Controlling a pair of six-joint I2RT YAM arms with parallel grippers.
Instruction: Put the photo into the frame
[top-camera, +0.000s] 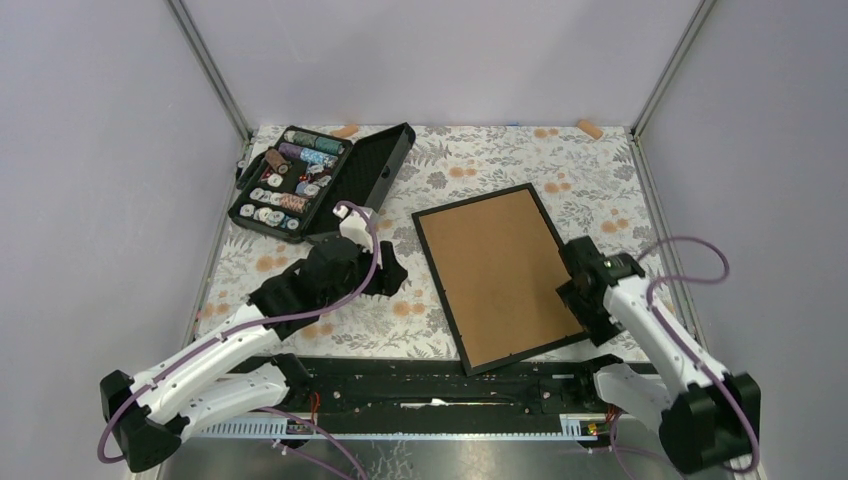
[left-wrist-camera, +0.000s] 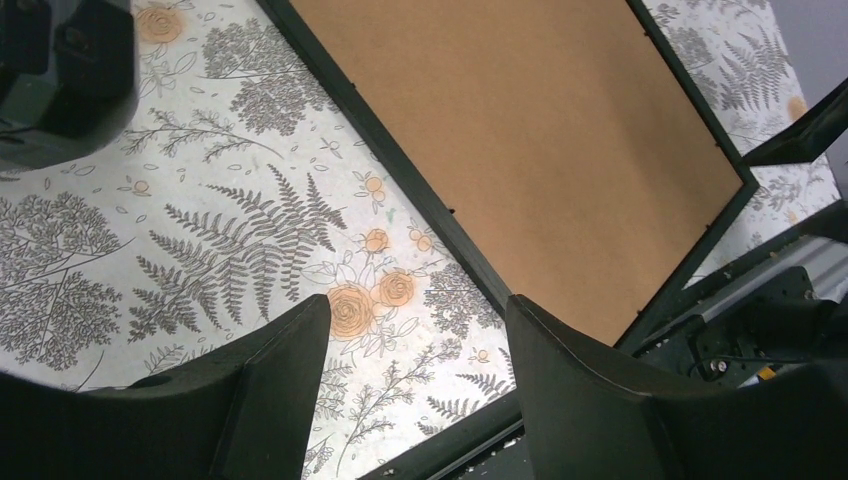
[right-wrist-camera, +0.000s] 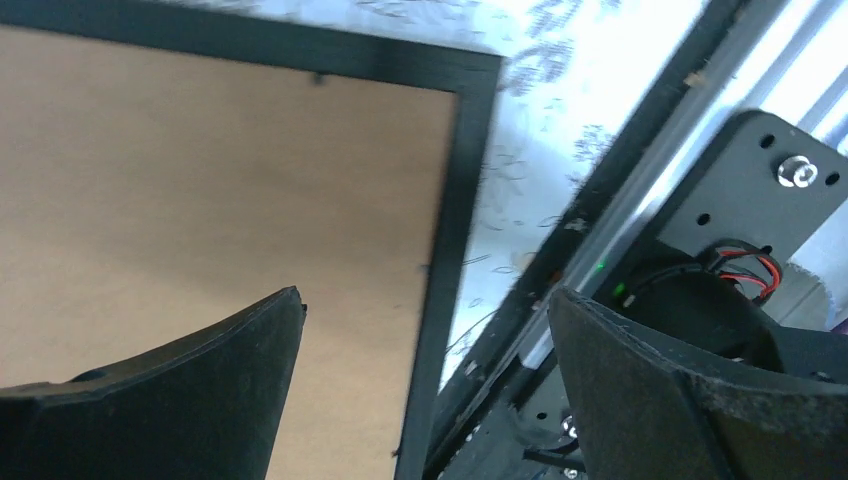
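You've got the large thin black rectangular picture frame (top-camera: 497, 275) lying face down on the floral-patterned worktop (top-camera: 480, 160). Its brown board back is up. It sits toward the near right corner, and its nearest corner reaches the near edge.

The photo itself, I can't see in any view. It may be under that board, but I can't tell.

Your right tool (right-wrist-camera: 425, 300) hangs over the frame's right rim. Its fingers are spread wide with nothing between them. Your left tool (left-wrist-camera: 415, 320) is spread too, and empty. It hovers over bare worktop just beside the frame's left rim.

On handling, I'd judge the frame stiff and fairly light, but flat to the surface, so there's little for a finger to get under. Your best purchase is likely the narrow black rim, pinched across its width near a corner. That near corner at the worktop's edge looks the most reachable.

The board looks smooth, so expect it to slip under a flat press. Small dark tabs (right-wrist-camera: 316, 77) line the rim's inner edge and probably lock the board in, so treat them gently. If there's glass beneath, avoid twisting.

The open black case of thread spools (top-camera: 300, 180) sits well apart, at the far left corner.
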